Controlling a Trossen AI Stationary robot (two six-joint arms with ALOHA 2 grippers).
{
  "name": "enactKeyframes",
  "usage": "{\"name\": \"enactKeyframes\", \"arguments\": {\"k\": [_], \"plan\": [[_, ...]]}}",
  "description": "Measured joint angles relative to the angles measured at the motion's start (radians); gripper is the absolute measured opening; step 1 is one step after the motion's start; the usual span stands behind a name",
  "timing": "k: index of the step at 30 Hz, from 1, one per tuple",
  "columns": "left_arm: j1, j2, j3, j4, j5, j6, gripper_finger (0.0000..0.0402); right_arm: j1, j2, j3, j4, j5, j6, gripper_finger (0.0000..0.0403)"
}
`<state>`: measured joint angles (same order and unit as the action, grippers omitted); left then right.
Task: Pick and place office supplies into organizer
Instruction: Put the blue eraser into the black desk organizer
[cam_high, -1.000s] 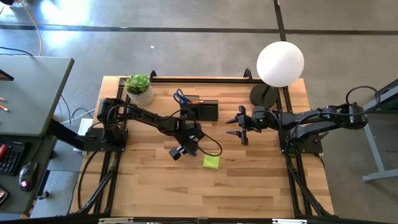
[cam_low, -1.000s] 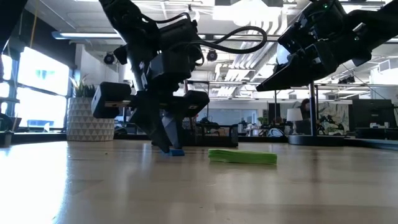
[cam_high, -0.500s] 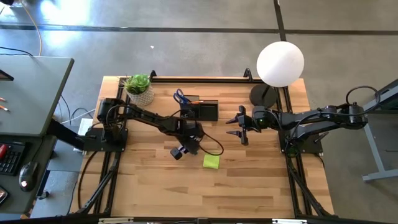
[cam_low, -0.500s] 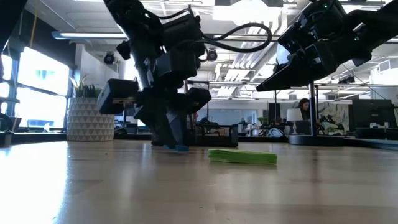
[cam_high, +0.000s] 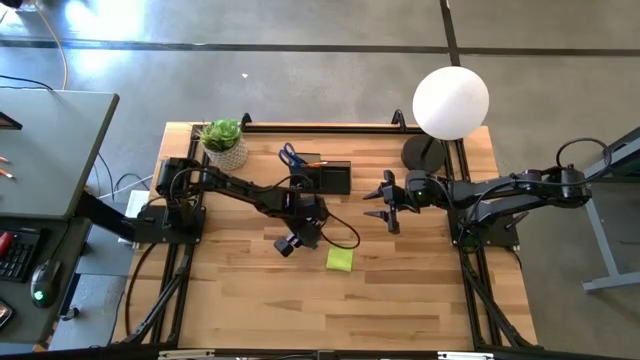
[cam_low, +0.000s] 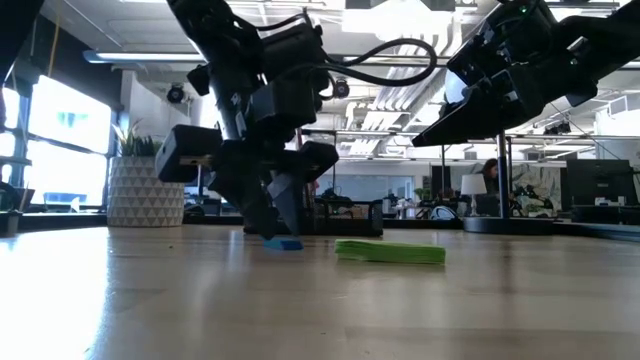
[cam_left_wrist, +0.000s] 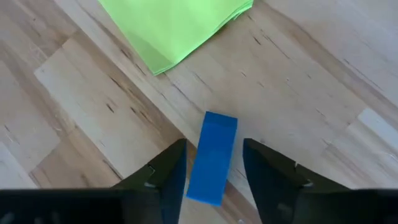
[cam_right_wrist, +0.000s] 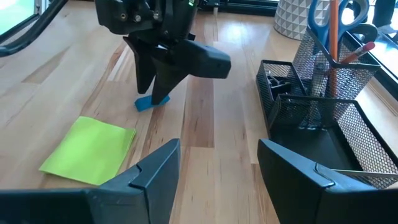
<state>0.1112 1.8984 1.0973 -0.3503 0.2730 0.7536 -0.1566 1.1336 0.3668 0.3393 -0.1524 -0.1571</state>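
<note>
The left gripper (cam_left_wrist: 214, 171) stands parted astride the small blue piece (cam_left_wrist: 212, 157) lying flat on the table (cam_left_wrist: 323, 93); it looks light, stiff, best pinched across its narrow sides

Overhead, table-level and two wrist views

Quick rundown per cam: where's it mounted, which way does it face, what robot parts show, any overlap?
High: overhead, straight down on the table; both arms, left pincer, right pincer.
Low: tabletop height, level toward the room; arms enter from above.
Left wrist: down past its open fingers at the blue piece.
Right wrist: across the table past its open fingers to the organizer.
Shared: all show the sticky note pad.
</note>
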Motion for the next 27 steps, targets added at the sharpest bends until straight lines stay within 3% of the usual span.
{"name": "enactKeyframes", "arguments": {"k": [14,27], "plan": [[0.001,0.032,0.003,0.009,0.001,-0.002,0.0163,0.000,0.000,0.000,-0.003,-0.001,0.002,0.0211],[0.000,0.019,0.002,-0.015,-0.007,0.001,0.0056,0.000,0.000,0.000,-0.006,-0.001,0.001,0.0211]]}}
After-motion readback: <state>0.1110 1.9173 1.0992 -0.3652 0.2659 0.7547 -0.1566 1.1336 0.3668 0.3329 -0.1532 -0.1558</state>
